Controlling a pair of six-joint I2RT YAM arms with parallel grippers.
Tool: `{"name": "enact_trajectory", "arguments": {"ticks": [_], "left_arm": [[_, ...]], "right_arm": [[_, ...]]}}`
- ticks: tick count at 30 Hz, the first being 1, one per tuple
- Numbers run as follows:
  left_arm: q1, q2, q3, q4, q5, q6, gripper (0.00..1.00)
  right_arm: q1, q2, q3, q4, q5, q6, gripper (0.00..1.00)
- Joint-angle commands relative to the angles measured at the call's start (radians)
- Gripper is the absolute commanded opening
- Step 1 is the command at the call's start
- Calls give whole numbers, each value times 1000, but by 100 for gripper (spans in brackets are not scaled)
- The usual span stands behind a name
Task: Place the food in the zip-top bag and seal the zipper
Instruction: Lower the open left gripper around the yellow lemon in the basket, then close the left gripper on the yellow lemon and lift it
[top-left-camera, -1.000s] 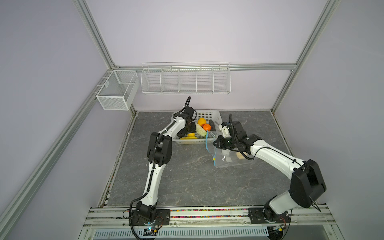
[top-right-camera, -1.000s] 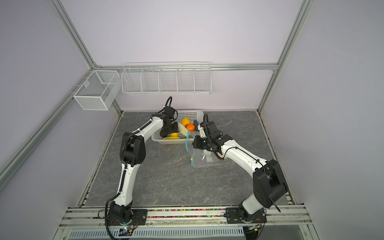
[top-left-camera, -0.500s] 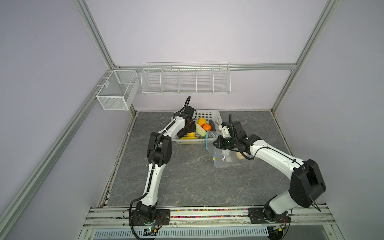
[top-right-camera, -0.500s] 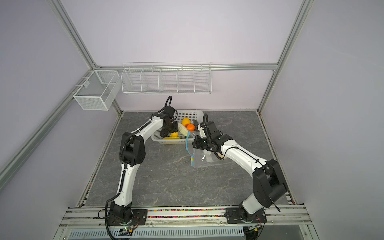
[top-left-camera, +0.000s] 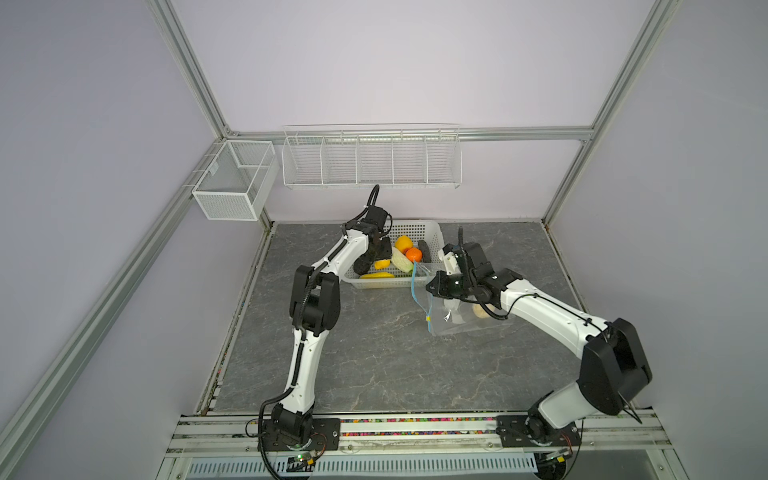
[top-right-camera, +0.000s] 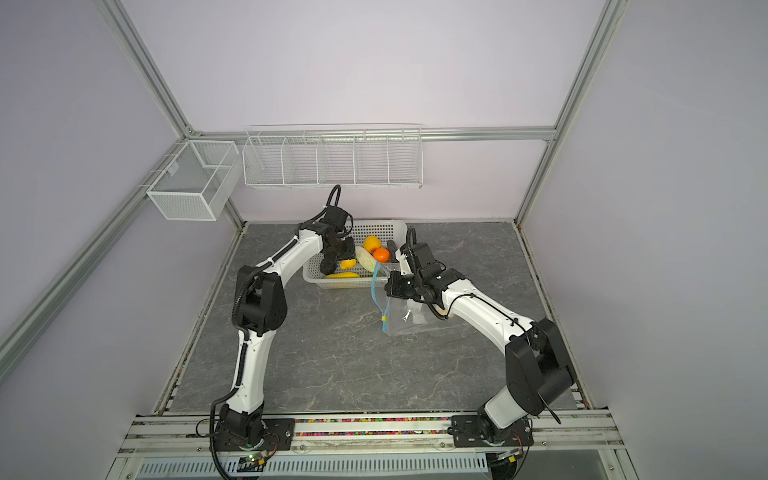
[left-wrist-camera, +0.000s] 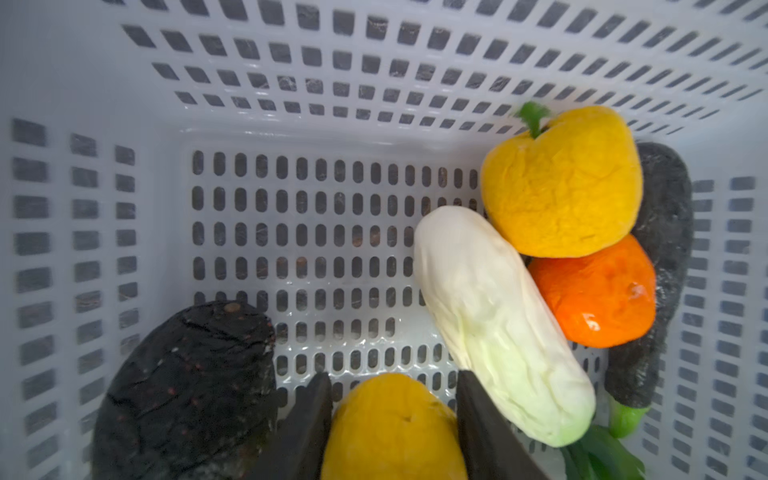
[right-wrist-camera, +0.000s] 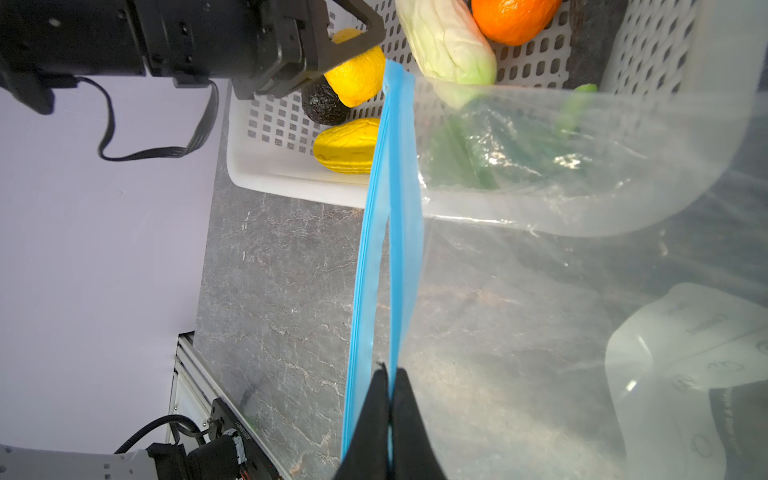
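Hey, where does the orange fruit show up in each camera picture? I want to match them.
Top view: orange fruit in the white basket, right half.
Top view: orange fruit, same spot, in front of the yellow pepper.
Left wrist: orange fruit touching yellow pepper and pale cabbage.
Right wrist: orange fruit, partly cut off by the frame.
Shared landmark: the pale cabbage lies beside it in every view.

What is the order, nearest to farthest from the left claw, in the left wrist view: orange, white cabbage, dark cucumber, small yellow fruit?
1. small yellow fruit, between the fingers of the left claw.
2. white cabbage, right beside one finger.
3. orange, on the cabbage's far side.
4. dark cucumber, beyond the orange, against the wall of the basket.
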Motion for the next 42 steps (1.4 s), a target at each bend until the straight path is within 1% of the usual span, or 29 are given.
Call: {"name": "enact_trajectory", "arguments": {"ticks": [1,8,20,26,33,42], "left_arm": [[5,-53,-15,-6,-12,-1,44],[5,-118,-58,1,-9,1,44],[5,-333,-322,171,58,-62,43],[8,-377,-362,210,75,-60,42],[8,-389,-374,241,128,-66,41],[4,-497,-492,347,227,-127,40]], "right_arm": [[-7,-3,4,5,-2,-7,7],[-7,3,19,-12,-1,-18,6],[-6,18,58,-54,6,-18,7],[-6,38,73,-70,16,-5,6],[-5,41,80,-68,40,9,6],[-5,21,65,-23,55,27,6]]}}
